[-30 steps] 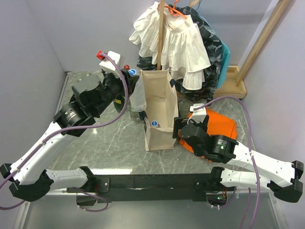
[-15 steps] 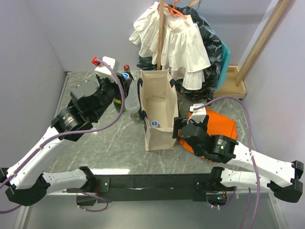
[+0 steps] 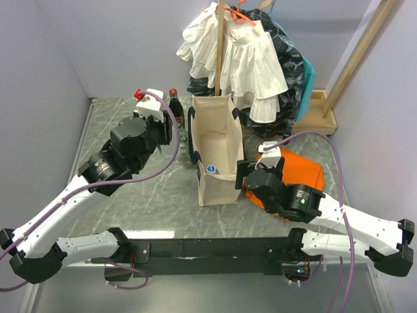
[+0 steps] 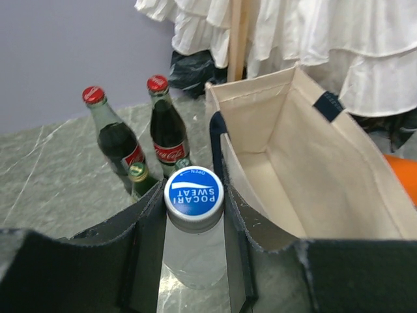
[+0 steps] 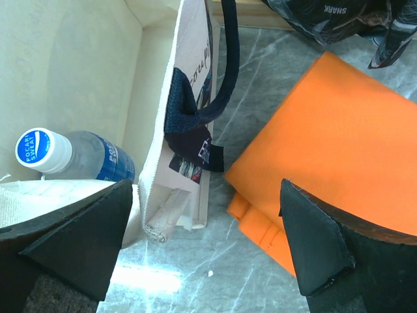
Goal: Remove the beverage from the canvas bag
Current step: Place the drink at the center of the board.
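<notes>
The cream canvas bag (image 3: 218, 147) with navy handles stands open in the middle of the table; it also shows in the left wrist view (image 4: 313, 176). My left gripper (image 4: 193, 195) is shut on a clear Pocari Sweat bottle (image 4: 193, 254) with a blue cap, held upright outside the bag by its left wall. In the top view the left gripper (image 3: 174, 134) hides the upper part of this bottle. A second blue-capped bottle (image 5: 42, 149) lies inside the bag at its near end (image 3: 210, 169). My right gripper (image 5: 208, 254) is open and empty, straddling the bag's near right corner.
Two cola bottles with red caps (image 4: 166, 124) (image 4: 107, 127) and a small green bottle (image 4: 139, 176) stand just beyond the held bottle. A folded orange cloth (image 3: 296, 169) lies right of the bag. White clothes on a stand (image 3: 234, 59) hang behind it.
My left gripper has carried the bottle leftward away from the bag's left side and lowered it beside the cola bottles. The right arm has not moved.
</notes>
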`<state>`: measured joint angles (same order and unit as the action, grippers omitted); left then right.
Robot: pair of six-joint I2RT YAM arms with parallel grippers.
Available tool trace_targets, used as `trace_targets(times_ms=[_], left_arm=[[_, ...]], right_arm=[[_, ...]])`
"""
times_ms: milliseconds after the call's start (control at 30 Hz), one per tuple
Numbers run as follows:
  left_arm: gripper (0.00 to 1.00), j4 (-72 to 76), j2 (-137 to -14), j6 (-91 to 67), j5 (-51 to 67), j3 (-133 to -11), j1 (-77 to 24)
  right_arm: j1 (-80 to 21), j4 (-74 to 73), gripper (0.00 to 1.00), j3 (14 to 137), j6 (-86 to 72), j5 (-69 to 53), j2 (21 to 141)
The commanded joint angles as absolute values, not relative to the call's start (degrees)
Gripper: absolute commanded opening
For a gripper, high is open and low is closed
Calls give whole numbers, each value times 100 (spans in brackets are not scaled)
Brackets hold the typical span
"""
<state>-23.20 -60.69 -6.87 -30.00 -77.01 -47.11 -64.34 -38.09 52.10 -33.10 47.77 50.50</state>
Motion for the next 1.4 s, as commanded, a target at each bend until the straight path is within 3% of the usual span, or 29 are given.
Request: trace_targets(times_ms=[0,267,1000,1367], left_arm=[[1,-1240,-5766,-668,-3585,-7585,-4702],[1,-985,-6002,-624,-3841,-7252,-4658],[1,-308,-6302,-1476,-2426,-6417,-3173],[1,412,-6398,-1520,-2452,-5889,-3032]], right_arm=[[-6399,-3691,100,5247,-3243,4746,5019],[-6407,-3744,100,5212,-3287,4772,4940],[-6407,-3735,100,5054,-3278,4878,4825],[-6407,-3630,100,4992,-3199,4922,4693]])
